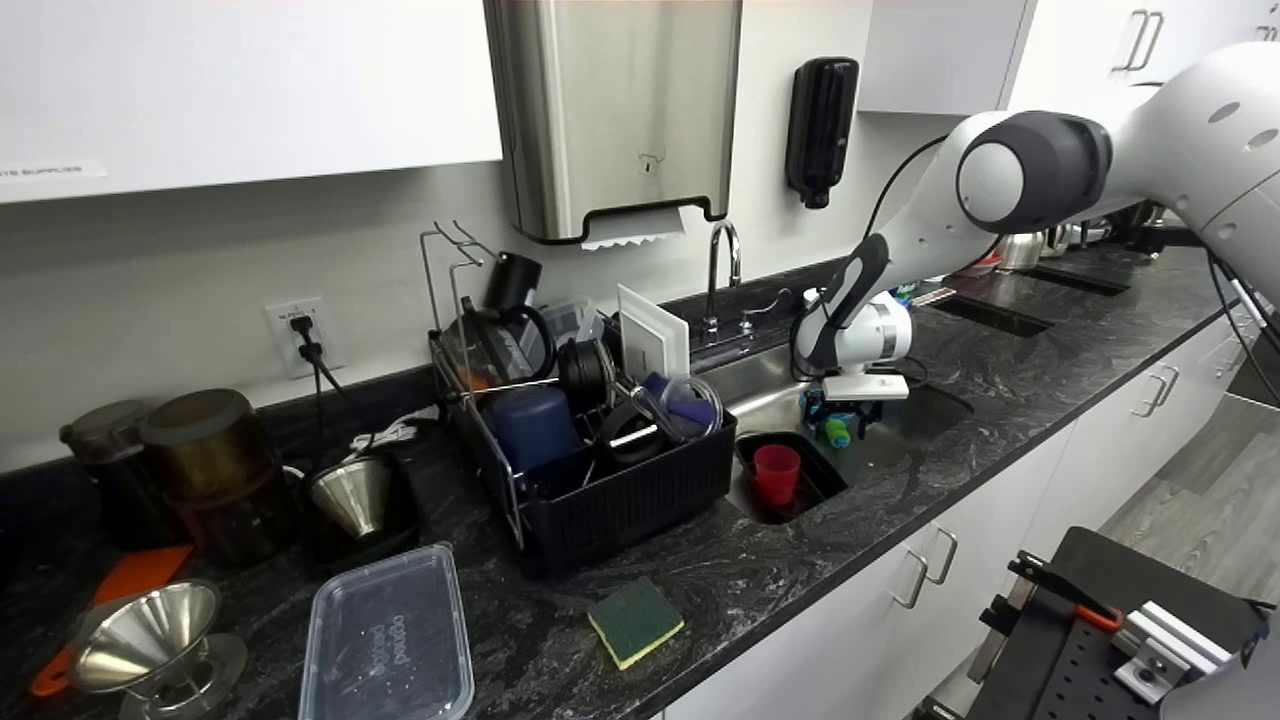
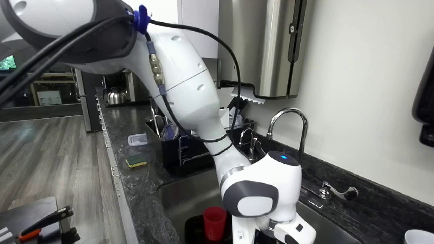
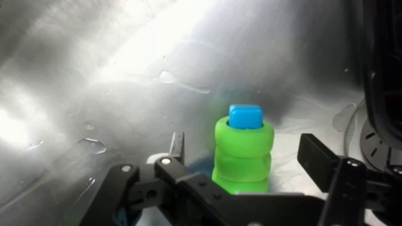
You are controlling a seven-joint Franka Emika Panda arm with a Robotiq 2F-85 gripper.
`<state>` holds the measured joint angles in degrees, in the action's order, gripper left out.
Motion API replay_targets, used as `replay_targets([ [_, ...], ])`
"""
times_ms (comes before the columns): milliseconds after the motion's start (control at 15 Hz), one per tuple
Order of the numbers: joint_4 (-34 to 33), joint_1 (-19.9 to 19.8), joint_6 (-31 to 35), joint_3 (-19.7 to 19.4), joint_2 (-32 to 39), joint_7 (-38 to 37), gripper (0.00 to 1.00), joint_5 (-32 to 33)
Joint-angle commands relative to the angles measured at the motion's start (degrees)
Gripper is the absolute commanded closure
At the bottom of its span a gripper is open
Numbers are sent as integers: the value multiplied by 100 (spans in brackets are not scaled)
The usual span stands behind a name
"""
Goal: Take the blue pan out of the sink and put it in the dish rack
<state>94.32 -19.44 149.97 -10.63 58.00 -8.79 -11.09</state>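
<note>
A bright green ribbed sleeve with a blue tip, which looks like the blue pan's handle [image 3: 243, 166], stands between my fingers in the wrist view. The green part also shows in an exterior view [image 1: 838, 433]. My gripper [image 3: 247, 153] is open, with one finger on each side of the handle and a gap on both sides. In an exterior view my gripper [image 1: 845, 412] is down in the steel sink [image 1: 770, 380]. The pan's body is mostly hidden below the gripper; a dark blue patch shows behind the left finger. The black dish rack [image 1: 630, 510] stands beside the sink, full of dishes.
A black tub [image 1: 835, 484] with a red cup [image 1: 777, 475] sits in the sink by the rack. The tub's edge [image 3: 383, 94] and a drain [image 3: 378, 141] show at the wrist view's right. A faucet [image 2: 303, 135] rises behind the sink. A sponge [image 1: 636, 622] lies in front of the rack.
</note>
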Motion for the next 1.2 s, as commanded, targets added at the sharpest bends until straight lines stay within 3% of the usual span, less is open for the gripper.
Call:
replay_targets([
  [0, -309, -126, -111, 85, 174, 167, 38, 13],
  [467, -541, -174, -126, 82, 324, 259, 88, 38],
  [667, -538, -191, -105, 80, 313, 282, 93, 38],
  [1133, -196, -118, -118, 45, -81, 539, 92, 194],
])
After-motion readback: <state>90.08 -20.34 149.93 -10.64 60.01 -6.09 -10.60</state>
